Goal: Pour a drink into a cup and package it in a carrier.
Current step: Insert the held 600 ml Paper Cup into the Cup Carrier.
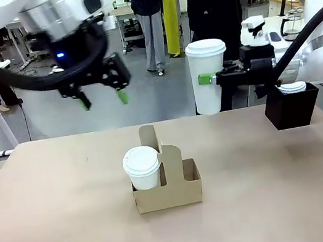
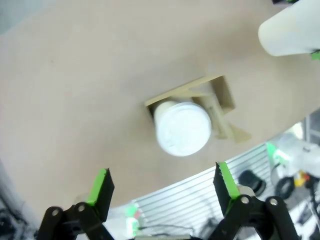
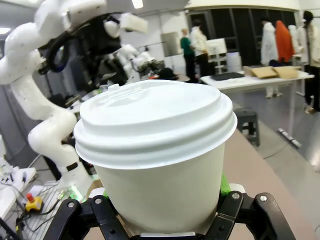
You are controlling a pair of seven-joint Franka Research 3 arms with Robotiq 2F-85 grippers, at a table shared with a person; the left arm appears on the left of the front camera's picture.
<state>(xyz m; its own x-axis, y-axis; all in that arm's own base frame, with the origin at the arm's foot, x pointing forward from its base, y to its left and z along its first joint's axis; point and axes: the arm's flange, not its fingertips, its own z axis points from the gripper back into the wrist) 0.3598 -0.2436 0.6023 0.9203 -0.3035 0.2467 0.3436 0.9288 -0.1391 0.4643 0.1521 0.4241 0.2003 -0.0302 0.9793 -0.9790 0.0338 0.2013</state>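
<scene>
bench (image 1: pixel 55 227): flat tan top, nothing tricky here. The carrier sits about mid-bench.
carrier (image 1: pixel 168 196): thin cardboard and light, so I'd guess it skids or tips if a cup comes in off-centre. The left side is taken and the right pocket (image 1: pixel 190 170) is free.
black box (image 1: pixel 291 110): far right, with something white-topped inside. It's partly behind the right arm, so I can't make it out.
held cup (image 1: pixel 209 81): lidded, up in the air right of and beyond the carrier. The right jaws are clamped on its side wall about mid-height. The paper wall is soft, so go easy on the squeeze. It's probably sloshy if filled, but the lid hides the fill. From the right wrist camera it covers the pads.
seated cup (image 1: pixel 142 168): lidded, its lower half hidden by cardboard.
left jaws: spread wide and empty, hovering above and left of the carrier.
</scene>
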